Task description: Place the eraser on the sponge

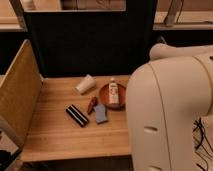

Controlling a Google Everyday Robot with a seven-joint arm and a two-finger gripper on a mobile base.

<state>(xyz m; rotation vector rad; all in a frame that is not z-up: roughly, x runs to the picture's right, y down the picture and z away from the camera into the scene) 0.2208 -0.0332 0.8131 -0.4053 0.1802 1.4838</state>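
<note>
The eraser point(77, 115), a small black block with a pale stripe, lies on the wooden table point(55, 132) left of centre. Just to its right lies the sponge point(101, 114), a flat blue-grey pad, apart from the eraser. A small reddish-brown object point(91, 104) rests between them, slightly further back. The robot's large white arm housing point(170, 110) fills the right side of the camera view. The gripper is not in view.
A white cup point(85, 84) lies on its side at the back of the table. A brown bowl point(112, 95) holds a small bottle point(113, 93). A tan panel point(17, 92) borders the left; a dark panel point(90, 42) stands behind.
</note>
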